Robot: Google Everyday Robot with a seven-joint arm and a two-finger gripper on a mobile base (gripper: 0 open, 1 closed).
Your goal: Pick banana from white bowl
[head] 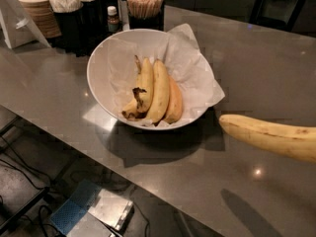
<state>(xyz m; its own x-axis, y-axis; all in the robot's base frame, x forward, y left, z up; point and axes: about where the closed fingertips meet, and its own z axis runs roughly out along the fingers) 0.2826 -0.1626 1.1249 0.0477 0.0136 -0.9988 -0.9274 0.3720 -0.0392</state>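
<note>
desk: a grey, glossy desk (pixel 256 63) runs across the view, with small light glints on it.
back of desk: a black holder of wooden sticks (pixel 144 4), a small bottle (pixel 113 18), dark containers (pixel 81 19) and a stack of brown cups (pixel 37 11) stand behind the bowl.
room: beyond the near edge lies a dim floor with a blue and grey box (pixel 94 211) and dark cables (pixel 15 167).
white bowl: the white bowl (pixel 98 68) sits on the desk, lined with crinkled paper (pixel 192 73), and holds three shorter bananas (pixel 159 90) side by side.
banana: the banana (pixel 271 136) is outside the bowl, to its right, and runs off the right edge. its shadow (pixel 247 211) falls on the desk apart from it.
pincer: out of view past the right edge. i cannot tell how far open it is, but it holds the banana.
</note>
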